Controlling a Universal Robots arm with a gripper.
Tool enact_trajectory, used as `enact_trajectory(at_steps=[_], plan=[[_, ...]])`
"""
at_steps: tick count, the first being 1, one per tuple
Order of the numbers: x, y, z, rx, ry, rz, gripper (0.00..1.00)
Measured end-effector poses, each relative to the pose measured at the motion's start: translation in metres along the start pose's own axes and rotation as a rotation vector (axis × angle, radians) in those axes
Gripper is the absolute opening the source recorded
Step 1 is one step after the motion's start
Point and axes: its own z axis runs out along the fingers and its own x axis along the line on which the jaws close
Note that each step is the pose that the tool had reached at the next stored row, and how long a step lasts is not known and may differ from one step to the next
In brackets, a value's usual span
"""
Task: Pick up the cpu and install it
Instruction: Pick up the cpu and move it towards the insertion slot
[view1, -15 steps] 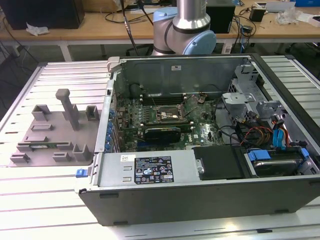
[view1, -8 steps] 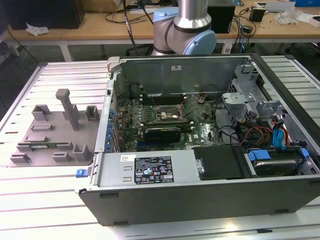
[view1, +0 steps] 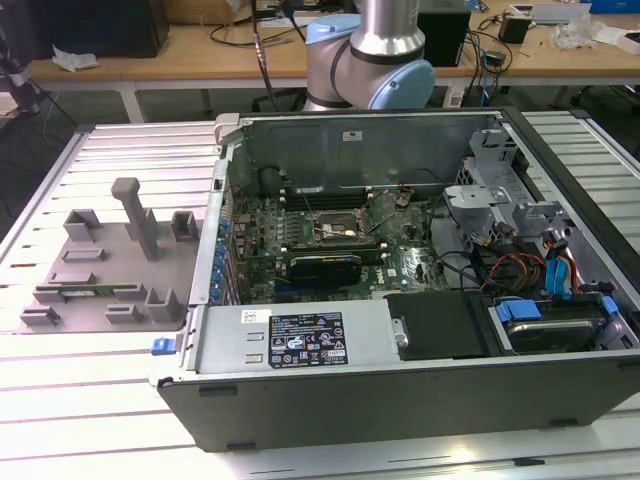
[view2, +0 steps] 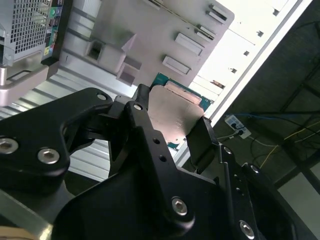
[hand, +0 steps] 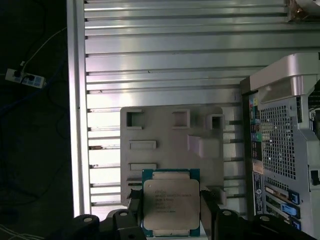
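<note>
Closest in, the black gripper (hand: 170, 220) has its two fingers (hand: 208, 212) closed in on the cpu (hand: 170, 205), one against each opposite edge and narrowed to the chip's own width. In the second wrist view the gripper (view2: 172, 127) shows the same hold: the fingers (view2: 200, 140) press the sides of the cpu (view2: 175, 110) and leave its silvery top bare. The chip sits flat between them with its green rim showing around the metal lid, and as far as I can tell it is square to the fingers.

Beyond it lies the grey tray (hand: 165, 125) with its raised blocks and pockets. The cpu hangs over the tray's nearer edge and looks lifted clear of it. The tray rests on the slatted metal table (hand: 160, 45), with the open computer case (hand: 285, 130) just beside it.

In the exterior view the tray (view1: 100, 250) lies to the exterior view's left of the case (view1: 420, 350). The socket (view1: 338, 232) sits on the board deep inside, well apart from the tray.

I judge the step in hand to be the carry. Doing it well means gripping only the edges, firmly enough that the chip cannot slip but no harder. The chip should be kept level and moved slowly, with its underside held off the tray's blocks and the case wall.
</note>
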Motion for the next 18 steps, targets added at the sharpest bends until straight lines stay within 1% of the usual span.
enact_trajectory(at_steps=[4, 9, 12, 15, 16, 18], plan=[[-0.0124, 0.0006, 0.0003, 0.0000, 0.0000, 0.000, 0.55], [-0.0234, 0.0011, 0.0006, 0.0001, 0.0001, 0.000, 0.55], [-0.0342, 0.0016, 0.0009, 0.0000, 0.0001, 0.000, 0.55], [-0.0407, 0.0019, 0.0011, 0.0000, 0.0001, 0.000, 0.55], [-0.0445, 0.0020, 0.0012, 0.0001, 0.0001, 0.000, 0.55], [-0.0489, 0.0022, 0.0013, 0.0000, 0.0001, 0.000, 0.55]])
